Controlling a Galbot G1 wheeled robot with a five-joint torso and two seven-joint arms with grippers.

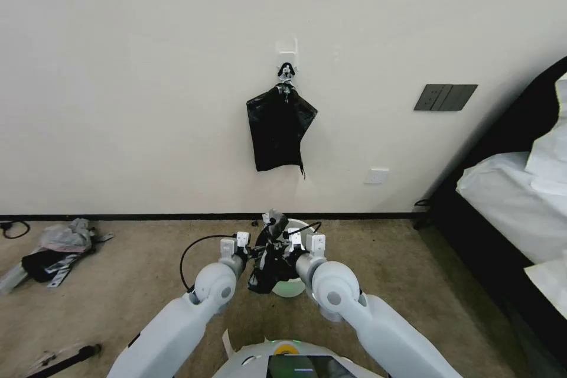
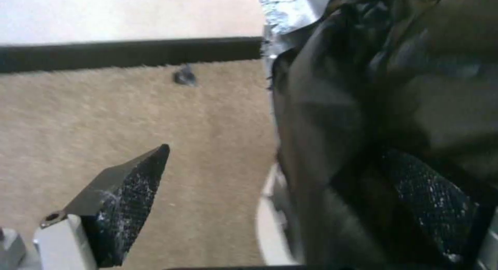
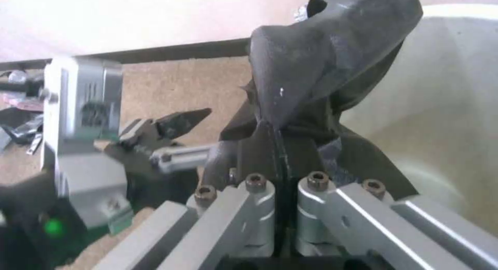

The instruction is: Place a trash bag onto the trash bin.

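Observation:
The trash bag [image 3: 321, 60], glossy black and crumpled, hangs beside the rim of the cream-white trash bin [image 3: 446, 106]. My right gripper [image 3: 280, 134] is shut on a fold of the bag just beside the bin's opening. My left gripper [image 2: 280, 157] is open wide, with one finger [image 2: 124, 200] over bare carpet and the other finger [image 2: 430, 200] against the trash bag [image 2: 363, 126]. In the head view both grippers meet over the trash bin [image 1: 290, 289], the left gripper [image 1: 260, 251] and right gripper [image 1: 287, 245] close together, and the trash bag [image 1: 267, 274] dangles down the bin's left side.
A flat bundle of black bags [image 1: 279, 130] hangs from a wall hook above the bin. A bed [image 1: 508, 201] stands at the right. Clutter [image 1: 56, 248] lies on the carpet at the left, by the dark baseboard [image 1: 147, 217].

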